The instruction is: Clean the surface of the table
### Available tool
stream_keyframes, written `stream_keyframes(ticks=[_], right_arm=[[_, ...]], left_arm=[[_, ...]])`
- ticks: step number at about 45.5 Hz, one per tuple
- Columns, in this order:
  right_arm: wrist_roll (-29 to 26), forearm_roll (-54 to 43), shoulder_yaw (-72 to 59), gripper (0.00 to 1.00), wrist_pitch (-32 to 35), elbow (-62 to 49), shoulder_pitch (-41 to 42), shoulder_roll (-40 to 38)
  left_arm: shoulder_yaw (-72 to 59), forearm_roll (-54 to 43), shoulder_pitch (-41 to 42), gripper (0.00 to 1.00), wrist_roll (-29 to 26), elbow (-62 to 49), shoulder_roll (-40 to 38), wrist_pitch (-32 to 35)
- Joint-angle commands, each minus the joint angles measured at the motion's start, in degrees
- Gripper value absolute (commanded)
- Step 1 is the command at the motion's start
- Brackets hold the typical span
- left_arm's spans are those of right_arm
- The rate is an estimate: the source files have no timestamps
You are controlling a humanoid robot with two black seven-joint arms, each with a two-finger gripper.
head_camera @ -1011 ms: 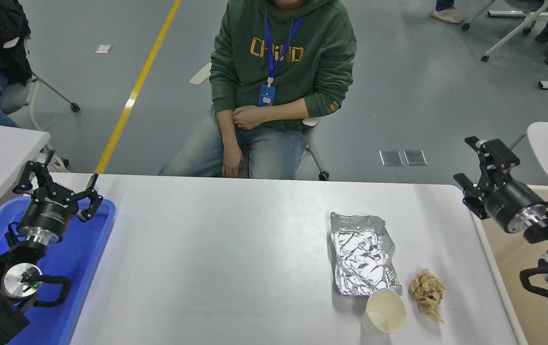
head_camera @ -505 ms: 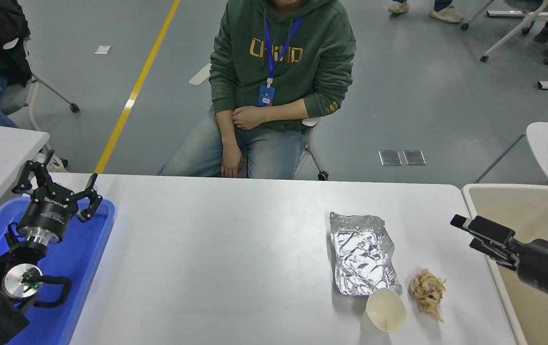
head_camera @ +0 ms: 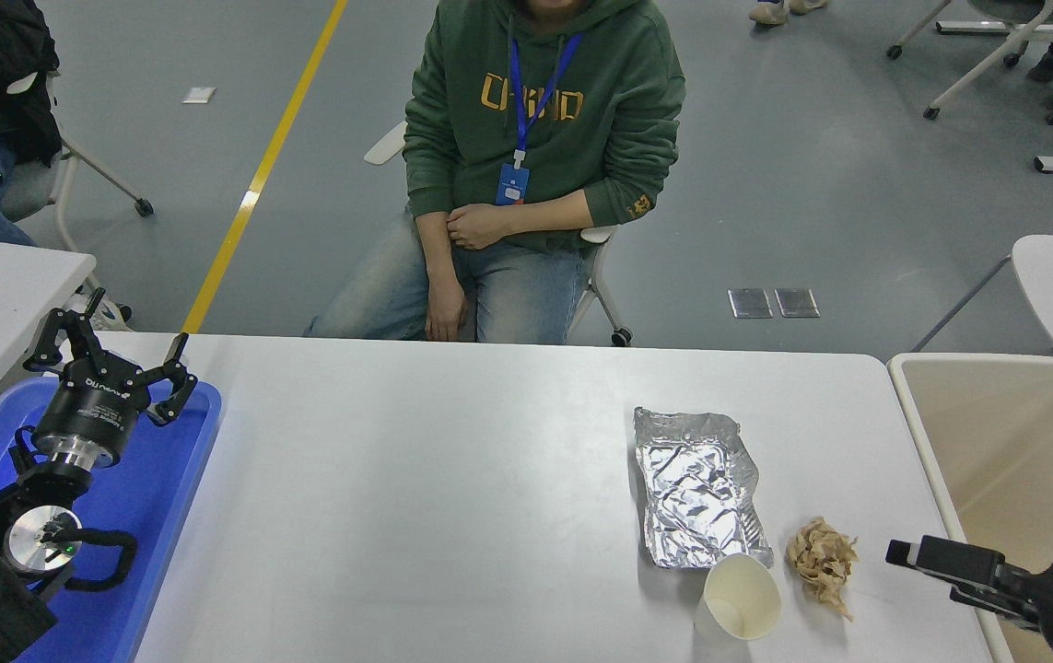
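At the lower left of the frame I see my left gripper [head_camera: 111, 354] parked above a blue tray [head_camera: 167, 516], its fingers spread apart and holding nothing. The table surface [head_camera: 415, 497] fills the middle and lower part of the frame, and its left and centre stretch is bare white. Toward the lower right, three bits of litter lie on it: a crumpled foil sheet [head_camera: 697, 486], a paper cup [head_camera: 741, 599] standing upright touching the foil's near corner, and a brown paper wad [head_camera: 821, 558] just beside the cup. I judge the clearing as not finished, since all three are on the table and none sits in the beige bin [head_camera: 1005, 433] at the right edge, as far as I can see into it. My right gripper [head_camera: 904, 553] comes in at the lower right, near the wad but apart from it. I see it side-on, but it is open and empty. The bin's near part and the arm are cut off by the frame.
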Motion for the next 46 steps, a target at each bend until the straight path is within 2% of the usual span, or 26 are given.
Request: stream_keyframes(ticks=[1,20,46], right_arm=[[-1.6,-0.2,-0.4,1.0,1.6,1.8,-1.3,3.2],[-7.5,-0.4,-0.4,1.0,1.6,1.2,-0.6,13.8],[-12.4,-5.2,-0.9,1.0,1.8,-1.7,2.3,17.0]], left_arm=[[-0.1,0.0,0.0,1.0,0.0,0.0,-0.1,0.0],[-0.1,0.0,0.0,1.0,0.0,0.0,0.0,0.0],[-0.1,0.0,0.0,1.0,0.0,0.0,0.0,0.0]])
